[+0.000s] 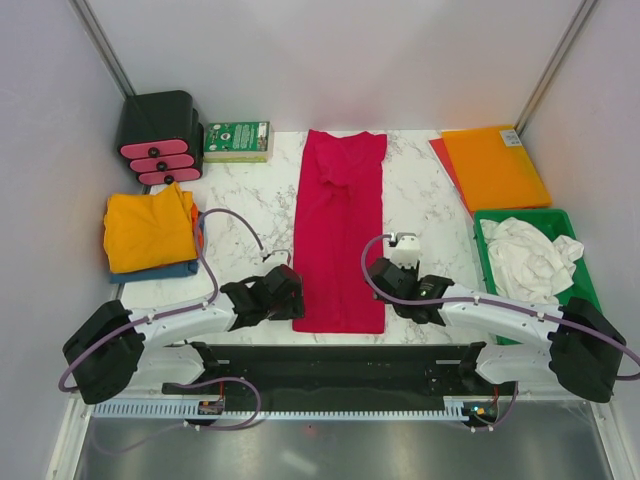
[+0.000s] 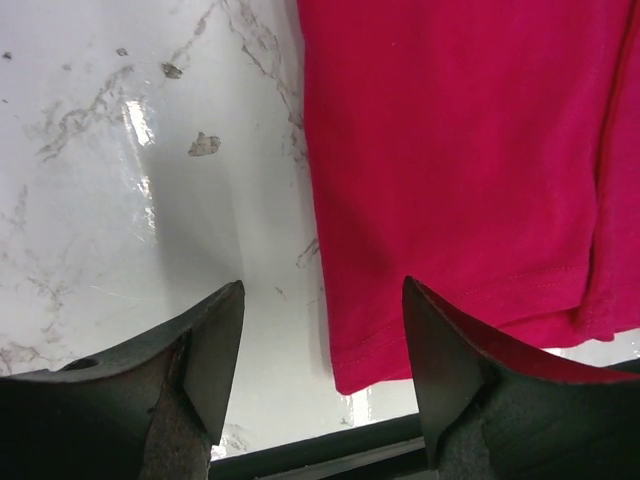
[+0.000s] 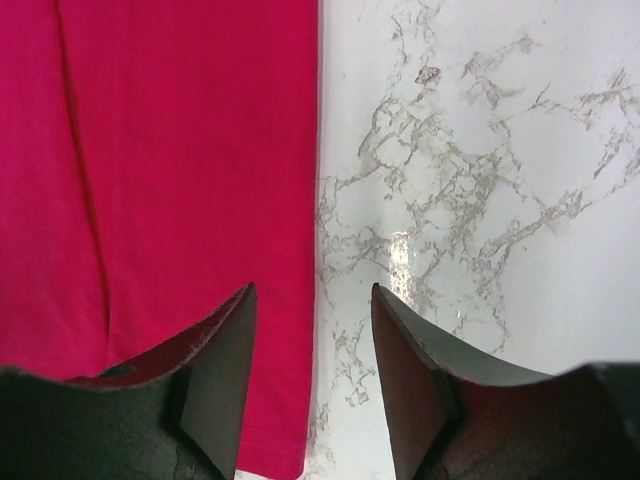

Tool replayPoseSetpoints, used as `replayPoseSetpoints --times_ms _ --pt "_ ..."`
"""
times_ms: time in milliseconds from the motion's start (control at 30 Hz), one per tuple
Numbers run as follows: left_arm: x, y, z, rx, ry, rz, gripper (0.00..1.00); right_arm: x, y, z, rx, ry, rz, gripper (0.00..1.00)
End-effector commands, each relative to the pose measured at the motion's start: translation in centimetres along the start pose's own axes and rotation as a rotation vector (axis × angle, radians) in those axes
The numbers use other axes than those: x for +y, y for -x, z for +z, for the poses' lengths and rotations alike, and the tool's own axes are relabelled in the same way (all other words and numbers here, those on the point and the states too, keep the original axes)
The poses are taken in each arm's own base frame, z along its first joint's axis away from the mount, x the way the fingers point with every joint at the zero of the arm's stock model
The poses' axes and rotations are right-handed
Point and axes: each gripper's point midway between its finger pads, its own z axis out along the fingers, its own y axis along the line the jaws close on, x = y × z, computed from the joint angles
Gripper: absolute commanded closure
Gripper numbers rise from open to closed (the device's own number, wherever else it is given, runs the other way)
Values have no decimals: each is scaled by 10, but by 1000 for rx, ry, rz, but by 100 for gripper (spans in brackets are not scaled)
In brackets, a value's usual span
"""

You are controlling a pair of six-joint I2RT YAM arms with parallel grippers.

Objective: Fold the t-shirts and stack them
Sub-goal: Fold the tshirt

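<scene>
Lengthwise near-to-far, crimson t-shirt (image 1: pixel 340 235), collar far, left end effector (image 2: pixel 322 285) and right end effector (image 3: pixel 313 288) open

Overhead looks down — wrist views, close, share the crimson t-shirt (image 1: pixel 340 235).

- one crimson t-shirt (image 1: pixel 340 235)
- one yellow t-shirt (image 1: pixel 148 230)
- one blue t-shirt (image 1: pixel 165 271)
- one white t-shirt (image 1: pixel 528 258)
- one green tray (image 1: pixel 575 292)
- one orange sheet (image 1: pixel 493 167)
- one black case (image 1: pixel 160 130)
- one green box (image 1: pixel 238 140)
</scene>
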Motion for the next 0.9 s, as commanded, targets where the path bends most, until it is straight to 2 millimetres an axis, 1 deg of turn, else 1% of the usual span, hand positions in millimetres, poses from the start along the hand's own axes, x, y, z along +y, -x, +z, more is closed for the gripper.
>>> replayPoseSetpoints --times_ms 0,67,200,367,500,567,633,667,767,867 --pt "-7 -19 -1 74 -33 -40 31 2 2 0 -21 -1 39 43" --pt "-7 -26 -5 98 -36 -41 33 2 0 -2 -18 2 51 43" --pt "-2 -40 -11 121 -41 -45 44 -1 -7 -4 -15 3 62 43" --pt "9 -54 -5 167 11 -36 50 -2 -14 -6 -10 4 79 43" --pt "11 -59 -2 189 38 -26 64 -3 -17 -7 -7 -7 78 43" --pt "12 -59 -1 188 49 -22 69 -3 -19 -8 -5 -6 74 43" --pt "13 -60 0 191 54 -22 76 -2 -21 -8 0 -7 72 43" --pt "12 -61 -1 199 51 -23 86 -2 -21 -9 -2 -5 75 44" --pt "12 -61 -2 194 47 -27 95 -3 -25 -13 -3 -6 79 44" --pt "14 -61 -3 191 51 -24 98 0 -31 -17 12 13 82 43"
